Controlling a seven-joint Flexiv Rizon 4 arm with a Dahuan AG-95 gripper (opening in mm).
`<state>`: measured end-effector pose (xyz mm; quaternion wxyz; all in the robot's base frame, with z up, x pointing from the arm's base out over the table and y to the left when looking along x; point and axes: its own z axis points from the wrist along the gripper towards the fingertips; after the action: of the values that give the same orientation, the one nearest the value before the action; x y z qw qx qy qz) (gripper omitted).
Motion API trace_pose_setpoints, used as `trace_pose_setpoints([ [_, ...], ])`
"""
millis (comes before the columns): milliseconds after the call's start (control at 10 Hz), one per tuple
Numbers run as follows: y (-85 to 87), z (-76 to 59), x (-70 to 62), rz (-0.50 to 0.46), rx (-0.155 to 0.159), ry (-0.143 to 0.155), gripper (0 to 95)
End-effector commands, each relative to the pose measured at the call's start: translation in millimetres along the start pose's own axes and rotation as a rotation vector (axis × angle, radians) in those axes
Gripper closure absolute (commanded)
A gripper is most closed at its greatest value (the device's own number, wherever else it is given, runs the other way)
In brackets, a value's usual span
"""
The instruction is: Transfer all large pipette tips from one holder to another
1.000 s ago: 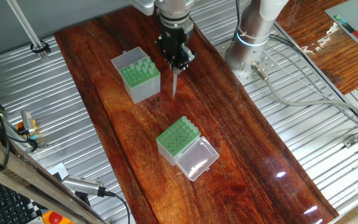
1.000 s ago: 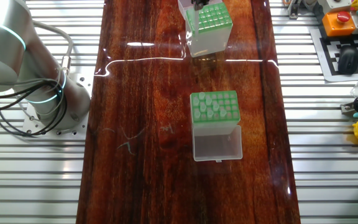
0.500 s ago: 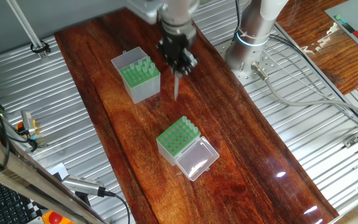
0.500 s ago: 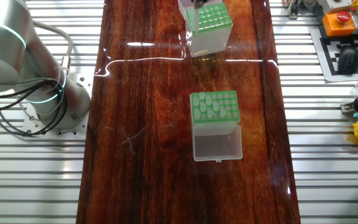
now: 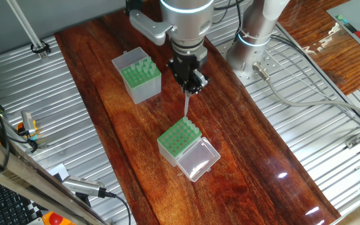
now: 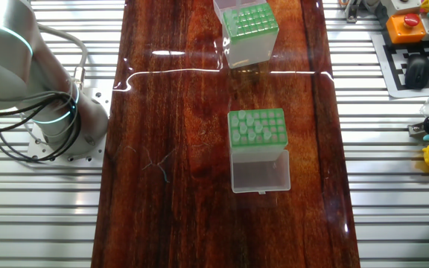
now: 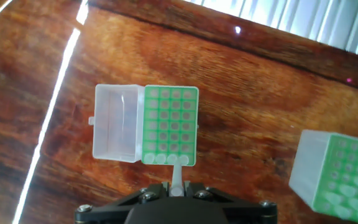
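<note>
Pipette tip (image 5: 185,107), carried from beside the taller holder (image 5: 140,77), now hangs above the shorter lidded box (image 5: 179,141); gripper (image 5: 190,86) jaws closed on its collar.

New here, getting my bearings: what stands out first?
The black two-finger claw holds a slim pale pipette tip point-down above the short green-topped box with the open clear lid, mid-table. Farther back stands the taller grey-sided green-topped box.
</note>
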<state>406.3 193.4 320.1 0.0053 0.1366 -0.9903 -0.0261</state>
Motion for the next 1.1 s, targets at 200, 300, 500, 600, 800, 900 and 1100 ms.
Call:
trace_pose_setpoints([
  [200,-0.3,0.3,-0.1,-0.120,0.023,0.012,95.0],
  [300,-0.3,0.3,-0.1,-0.135,0.024,0.013,95.0],
  [500,-0.3,0.3,-0.1,-0.149,0.007,0.010,95.0],
  [600,-0.3,0.3,-0.1,-0.140,0.001,0.007,95.0],
  [800,23.6,2.9,-13.2,-0.092,0.000,0.003,95.0],
  [900,33.4,3.6,-17.7,-0.080,-0.001,0.000,95.0],
  [1100,54.3,4.0,-25.5,-0.042,0.008,0.002,95.0],
])
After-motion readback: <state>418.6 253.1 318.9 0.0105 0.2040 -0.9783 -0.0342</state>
